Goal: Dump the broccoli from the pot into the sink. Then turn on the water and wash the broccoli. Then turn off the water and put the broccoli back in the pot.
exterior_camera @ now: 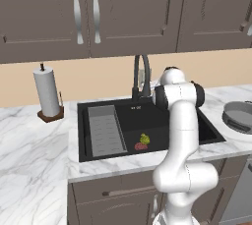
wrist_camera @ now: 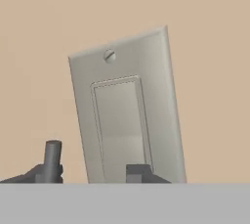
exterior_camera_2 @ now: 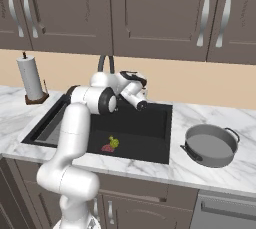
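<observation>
Right base view: broccoli (exterior_camera_2: 114, 142) in sink (exterior_camera_2: 150, 155), below end effector (exterior_camera_2: 143, 104).

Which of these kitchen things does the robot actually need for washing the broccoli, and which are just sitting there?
Needed:
- broccoli, lying in the sink beside the red drain
- pot, on the counter right of the sink
- faucet
- gripper, open, raised near the wall

Just there:
- paper towel roll
- wall switch plate
- cabinets
</observation>
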{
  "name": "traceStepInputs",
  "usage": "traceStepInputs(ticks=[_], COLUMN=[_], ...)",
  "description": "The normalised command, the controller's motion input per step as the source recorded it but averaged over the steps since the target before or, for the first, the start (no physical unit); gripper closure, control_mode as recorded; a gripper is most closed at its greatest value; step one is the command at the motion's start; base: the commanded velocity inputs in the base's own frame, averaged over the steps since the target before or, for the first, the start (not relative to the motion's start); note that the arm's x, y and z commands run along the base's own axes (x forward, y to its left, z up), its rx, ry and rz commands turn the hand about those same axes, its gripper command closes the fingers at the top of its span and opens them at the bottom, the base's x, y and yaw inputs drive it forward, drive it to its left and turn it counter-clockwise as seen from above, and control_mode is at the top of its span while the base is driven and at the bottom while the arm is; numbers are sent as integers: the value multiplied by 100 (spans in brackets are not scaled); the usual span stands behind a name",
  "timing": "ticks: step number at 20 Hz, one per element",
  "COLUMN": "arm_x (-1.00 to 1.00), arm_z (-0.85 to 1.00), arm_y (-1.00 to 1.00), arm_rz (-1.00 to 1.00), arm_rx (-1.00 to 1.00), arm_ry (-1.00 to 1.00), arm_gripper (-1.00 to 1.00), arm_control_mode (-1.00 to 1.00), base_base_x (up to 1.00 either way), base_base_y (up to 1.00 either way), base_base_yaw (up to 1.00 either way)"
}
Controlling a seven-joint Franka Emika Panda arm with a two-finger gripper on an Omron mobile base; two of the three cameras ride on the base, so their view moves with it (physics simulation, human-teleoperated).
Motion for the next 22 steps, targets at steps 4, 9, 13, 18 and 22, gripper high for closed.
traceStepInputs(ticks=[4, 9, 13, 18, 22], arm_x=[0, 0, 0, 0, 0], arm_z=[0, 0, -2, -9, -4], arm_y=[-73, -79, -79, -70, -44], arm_rz=[-10, -11, -10, -10, -7], arm_rx=[0, 0, 0, 0, 0], arm_ry=[3, 3, 4, 5, 4], arm_gripper=[100, 100, 100, 100, 100], arm_control_mode=[-100, -100, -100, -100, -100], base_base_x=[0, 0, 0, 0, 0], base_base_y=[0, 0, 0, 0, 0], base_base_yaw=[0, 0, 0, 0, 0])
